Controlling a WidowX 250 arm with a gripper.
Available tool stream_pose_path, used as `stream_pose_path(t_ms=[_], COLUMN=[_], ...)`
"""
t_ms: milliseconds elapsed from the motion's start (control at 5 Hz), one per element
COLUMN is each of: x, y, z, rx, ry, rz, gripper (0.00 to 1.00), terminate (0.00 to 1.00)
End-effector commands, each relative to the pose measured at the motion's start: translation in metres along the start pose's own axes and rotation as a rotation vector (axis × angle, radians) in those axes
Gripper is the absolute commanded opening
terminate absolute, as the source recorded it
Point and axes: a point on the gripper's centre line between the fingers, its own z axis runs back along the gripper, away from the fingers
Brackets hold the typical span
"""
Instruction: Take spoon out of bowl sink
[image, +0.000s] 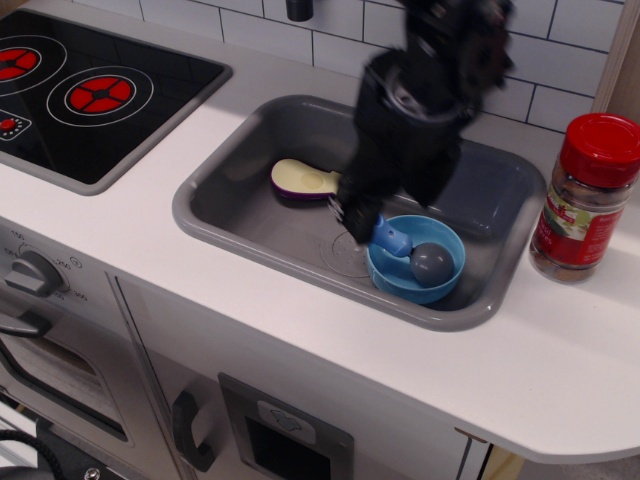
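Observation:
The spoon (398, 243) lies in the light-blue bowl (447, 281), its grey ball head (432, 262) inside and its blue handle sticking out over the left rim. The bowl sits in the front right of the grey sink (240, 215). My black gripper (362, 226) has come down onto the handle's outer end and hides it. One dark finger (353, 218) shows just left of the handle. The jaws stand wide open.
A purple-and-cream eggplant half (303, 180) lies in the sink left of the gripper. A red-lidded spice jar (587, 195) stands on the white counter (560, 350) to the right. The black stovetop (90, 95) is at the far left. A tiled wall runs behind.

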Motion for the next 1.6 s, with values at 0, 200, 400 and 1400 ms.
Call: stream_pose_path(t_ms=[0,200,400,1400], x=[0.009,0.016,0.008,0.000], y=[-0.021,-0.026,-0.023,-0.024], z=[-0.014,-0.020,-0.025,-0.031], rx=[-0.057,-0.048,-0.030,-0.003], ry=[-0.046,-0.035,-0.029,-0.043], rz=[0.288,0.363,0.364,0.326], gripper=[1.00,1.00,1.00,0.00], terminate=[0.00,0.00,0.00,0.00])
